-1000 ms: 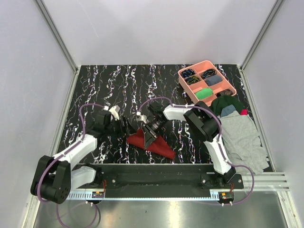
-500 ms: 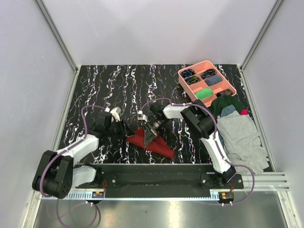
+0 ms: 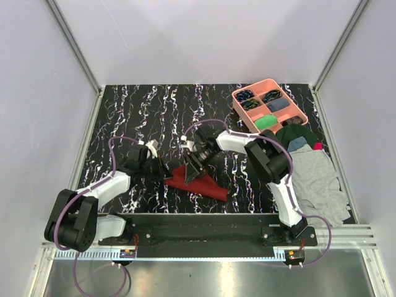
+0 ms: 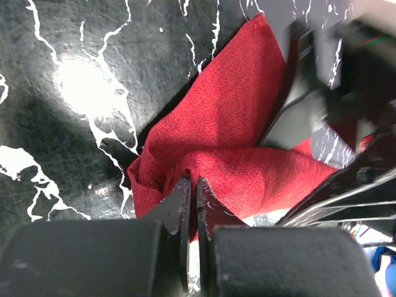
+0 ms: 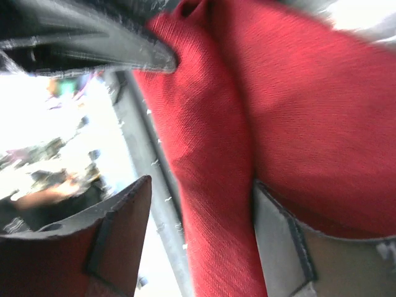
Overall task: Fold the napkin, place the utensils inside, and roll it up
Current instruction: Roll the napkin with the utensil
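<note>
Top external: the napkin [image 3: 201, 184] lies bunched on the marbled table [image 3: 124, 111], near its front edge and between the two arms. The left gripper [image 3: 163, 169] is at the cloth's left corner and the right gripper [image 3: 192, 170] is on its upper edge.

Left wrist: the jaws are all but closed (a hairline slit remains). Their tips pinch a raised fold at the napkin's edge.

Right wrist: the jaws are spread wide, with a ridge of napkin running between the fingers [image 5: 284, 241]. One finger touches the cloth and the other stands clear, so nothing is gripped.
</note>
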You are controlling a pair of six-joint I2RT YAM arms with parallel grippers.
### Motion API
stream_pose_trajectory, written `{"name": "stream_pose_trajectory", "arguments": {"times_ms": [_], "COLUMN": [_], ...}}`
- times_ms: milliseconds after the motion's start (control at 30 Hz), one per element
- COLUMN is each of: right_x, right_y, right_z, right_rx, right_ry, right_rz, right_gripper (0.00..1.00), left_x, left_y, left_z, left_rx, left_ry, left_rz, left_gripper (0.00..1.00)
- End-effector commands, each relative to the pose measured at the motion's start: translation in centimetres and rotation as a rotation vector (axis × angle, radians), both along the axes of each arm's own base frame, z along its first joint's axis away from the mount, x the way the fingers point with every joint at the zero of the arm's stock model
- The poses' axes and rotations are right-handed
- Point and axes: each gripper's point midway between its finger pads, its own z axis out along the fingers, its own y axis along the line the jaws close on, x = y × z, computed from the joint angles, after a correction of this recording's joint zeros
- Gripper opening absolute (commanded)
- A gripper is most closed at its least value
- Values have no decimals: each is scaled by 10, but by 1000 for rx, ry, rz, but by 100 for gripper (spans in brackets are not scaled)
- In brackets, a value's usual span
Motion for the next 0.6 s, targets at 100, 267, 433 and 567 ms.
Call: {"name": "stream_pose_trajectory", "arguments": {"times_ms": [100,267,433,567], "right_x": [67,55,27,12], "right_y": [-1,-11,-7,4], "right_z": [49,56,55,43], "right_rx": [7,49,-11,-86], "right_ry": [-437,-675,-982,-1128], "right_rz": [-219,-233,-116,-36], "right_gripper": [77,83,88,88], "left_x": [5,8,13,16], "left_y": [14,21,24,22], "left_z": [-12,-16,-20,-21], "left_rx": [91,94,83,73], "left_ry": [48,83,117,131], "left_rz": [46,78,83,73], "left_gripper": [0,0,0,0]}}
